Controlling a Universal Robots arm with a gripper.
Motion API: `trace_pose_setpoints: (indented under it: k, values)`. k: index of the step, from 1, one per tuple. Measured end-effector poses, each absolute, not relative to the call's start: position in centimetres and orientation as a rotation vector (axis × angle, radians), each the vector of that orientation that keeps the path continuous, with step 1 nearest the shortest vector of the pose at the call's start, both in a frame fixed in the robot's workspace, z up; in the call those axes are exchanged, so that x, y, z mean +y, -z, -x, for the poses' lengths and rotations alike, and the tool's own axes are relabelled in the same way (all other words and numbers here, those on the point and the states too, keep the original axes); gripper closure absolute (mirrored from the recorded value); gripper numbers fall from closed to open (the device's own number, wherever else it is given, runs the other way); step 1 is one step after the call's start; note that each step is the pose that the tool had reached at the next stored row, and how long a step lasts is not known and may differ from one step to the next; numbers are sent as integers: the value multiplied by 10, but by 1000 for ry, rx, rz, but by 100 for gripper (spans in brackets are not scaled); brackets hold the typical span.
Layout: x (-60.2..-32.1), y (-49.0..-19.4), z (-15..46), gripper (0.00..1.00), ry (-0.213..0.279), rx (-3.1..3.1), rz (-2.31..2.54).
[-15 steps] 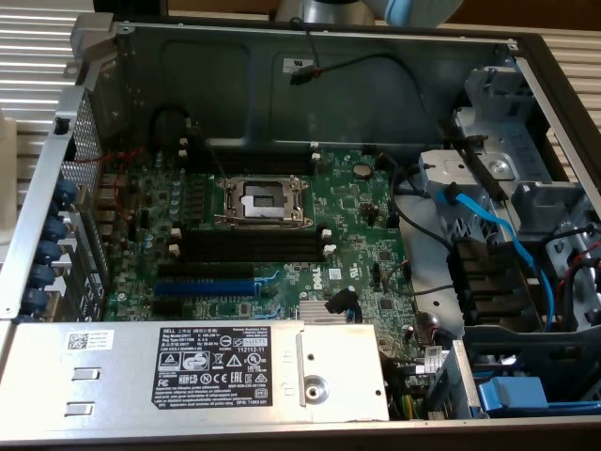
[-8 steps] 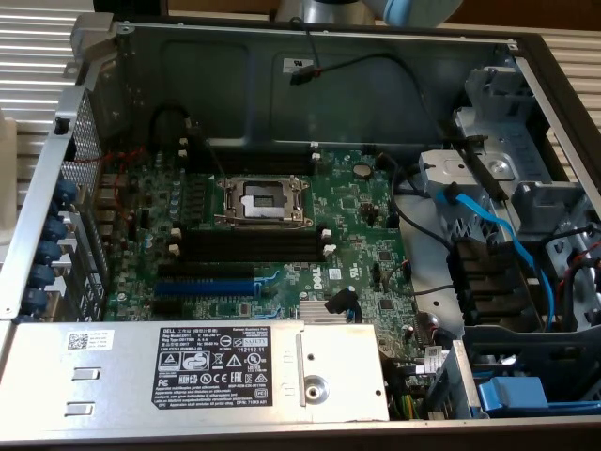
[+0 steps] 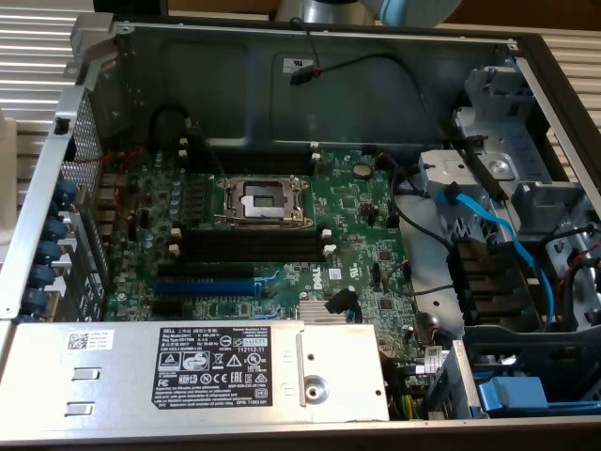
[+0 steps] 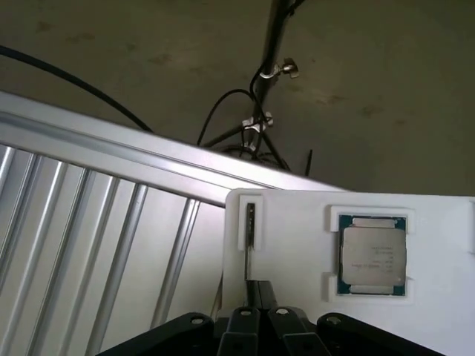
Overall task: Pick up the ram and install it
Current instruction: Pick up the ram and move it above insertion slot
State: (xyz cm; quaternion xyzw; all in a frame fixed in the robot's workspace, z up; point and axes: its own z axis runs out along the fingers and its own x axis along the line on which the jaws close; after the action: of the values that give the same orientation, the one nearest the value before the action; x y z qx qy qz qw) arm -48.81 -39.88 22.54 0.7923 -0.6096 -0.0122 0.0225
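Spotted the ram (image 4: 251,222) edge-on: a thin dark strip, upright in a narrow groove near one corner of the white tray (image 4: 297,245). Judged it not yet lifted, and nowhere near the board. Found the gripper (image 4: 257,295) right at the strip's near end, with fingers pressed together. Couldn't tell whether they pinched the strip's edge or merely sat above it. Noted a processor (image 4: 372,254) on the same tray, flat in its own square recess, well apart from the groove. Saw a ribbed metal bench (image 4: 89,245) under the tray's corner, and loose cables (image 4: 256,126) on the floor past its far edge.

Over in the exterior view, found the open computer case (image 3: 282,56) with its green board (image 3: 357,216). Found the long black slots (image 3: 252,246) unfilled, white clips at their ends, and the blue slot (image 3: 205,285) just beside them, toward the power supply (image 3: 225,366).

Judged the pick to be the step in hand. Called for a pinch across the flat faces, centred along the length, square to the groove. Called too for a straight pull along the groove walls, since any twist looked likely to jam or flex so thin a stick.
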Motion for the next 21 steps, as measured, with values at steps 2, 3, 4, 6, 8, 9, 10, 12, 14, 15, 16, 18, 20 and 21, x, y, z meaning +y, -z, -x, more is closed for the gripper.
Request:
trace_pose_setpoints:
  k: [2, 3, 4, 6, 8, 9, 10, 12, 14, 15, 16, 18, 20, 21]
  values:
    - [-399, -225, 488, 90, 7, -1896, -2464]
    - [-399, -225, 488, 90, 4, -1897, -2465]
    - [-399, -225, 488, 90, 2, -1898, -2466]
    - [-399, -224, 488, 90, 0, -1900, -2465]
    - [-399, -223, 488, 90, -2, -1903, -2464]
    - [-399, -223, 488, 90, -4, -1904, -2465]
    - [-399, -223, 488, 90, -7, -1906, -2465]
    - [-399, -223, 488, 90, -13, -1910, -2465]
    - [-399, -222, 488, 90, -21, -1915, -2467]
    - [-399, -222, 488, 90, -24, -1917, -2467]
    - [-399, -222, 488, 90, -28, -1920, -2467]
    - [-399, -221, 488, 90, -34, -1924, -2468]
    - [-399, -218, 488, 90, -37, -1927, -2467]
    - [-399, -217, 488, 90, -37, -1928, -2467]
